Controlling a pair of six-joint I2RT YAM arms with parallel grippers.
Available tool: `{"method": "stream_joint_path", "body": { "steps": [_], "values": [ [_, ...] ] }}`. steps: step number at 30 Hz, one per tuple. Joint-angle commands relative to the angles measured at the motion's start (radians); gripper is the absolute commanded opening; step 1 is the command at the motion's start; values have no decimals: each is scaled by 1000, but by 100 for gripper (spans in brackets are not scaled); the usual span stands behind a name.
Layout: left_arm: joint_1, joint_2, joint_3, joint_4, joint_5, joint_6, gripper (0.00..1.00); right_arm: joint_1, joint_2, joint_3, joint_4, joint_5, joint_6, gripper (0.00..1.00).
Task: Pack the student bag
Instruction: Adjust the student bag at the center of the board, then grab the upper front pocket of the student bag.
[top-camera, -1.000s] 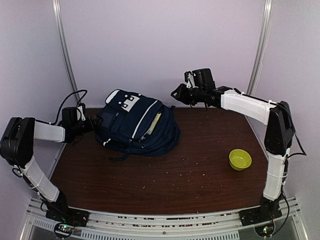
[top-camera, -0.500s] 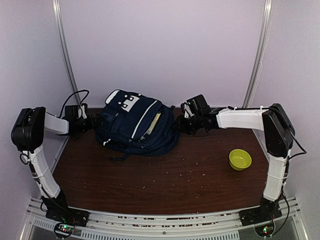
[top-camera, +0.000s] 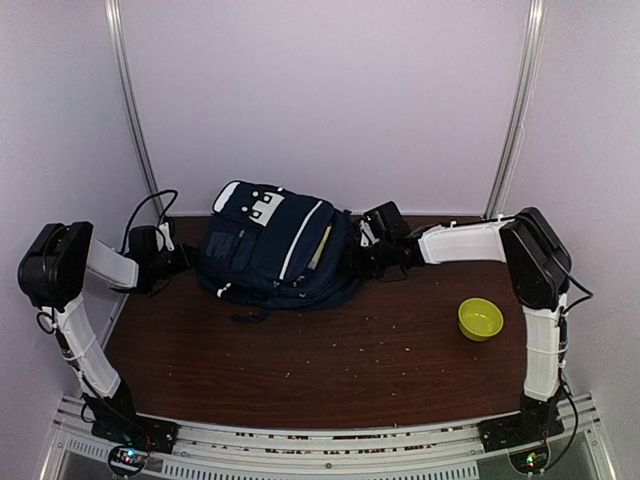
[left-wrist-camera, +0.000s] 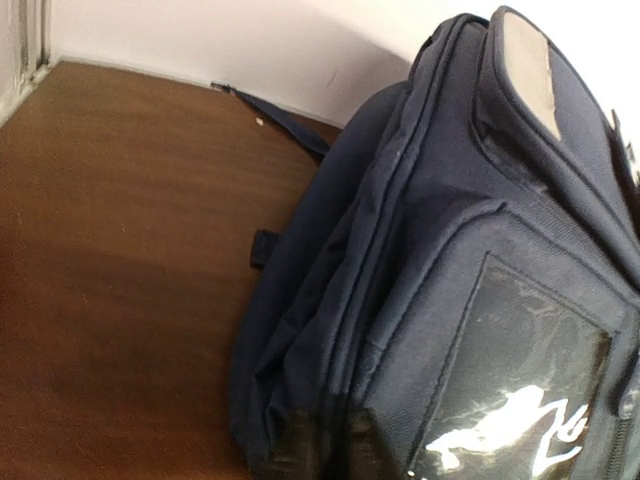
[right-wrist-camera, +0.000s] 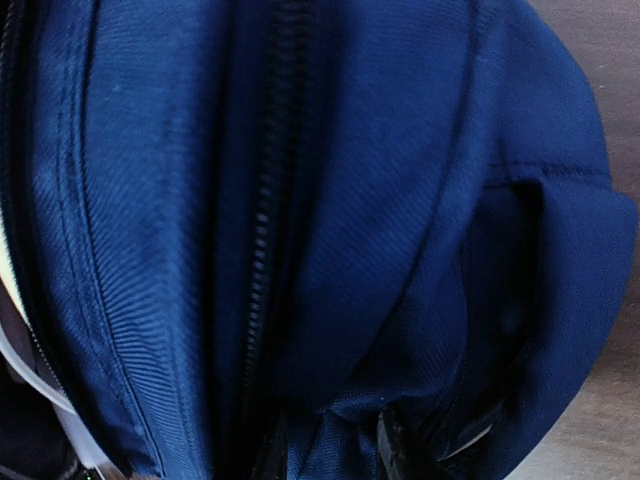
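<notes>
The left gripper is tucked right up against the left side of the backpack, low down by the table. Its fingers are nearly shut, though the wrist hides them from above. Its own camera just gets the backpack side-on: navy fabric, a shiny clear pocket with a white print on it, a greyish strip along the top edge, and a dark strap trailing off toward the back wall.

The right gripper is pretty much the mirror image, nose pressed into the backpack's right side. This one's partly open. Its camera is filled with the backpack, all blue cloth, with a dark zipper running top to bottom.

The backpack lies flat at the back of the brown table, a bit left of centre, between the two grippers, with its white patch toward the wall. A white stripe runs down its front, and something pale yellow shows in a gap beside it. Well off to the right sits a small lime-green bowl, well apart from both grippers.
</notes>
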Motion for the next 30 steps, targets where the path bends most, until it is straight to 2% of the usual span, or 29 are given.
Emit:
{"method": "stream_joint_path", "body": {
  "steps": [1, 6, 11, 14, 17, 21, 25, 30],
  "values": [
    [-90, -46, -116, 30, 156, -33, 0, -32, -17, 24, 24, -8, 5, 32],
    [-138, -120, -200, 90, 169, -83, 0, -51, -114, -33, -33, 86, -66, 33],
    [-209, -205, -311, 163, 96, -171, 0, -36, -275, -174, -67, 202, -125, 33],
    [-251, -247, -353, 158, 31, -224, 0, 36, -371, -269, -66, 312, -189, 33],
    [-305, -281, -369, 151, -12, -238, 0, 171, -434, -361, 25, 380, -263, 32],
    [-337, -318, -369, 150, -49, -248, 0, 285, -398, -351, 79, 416, -311, 32],
    [-352, -344, -344, 128, -60, -245, 0, 289, -318, -307, 109, 432, -278, 32],
    [-369, -364, -341, 103, -84, -229, 0, 261, -216, -186, 16, 467, -248, 30]
  ]
}}
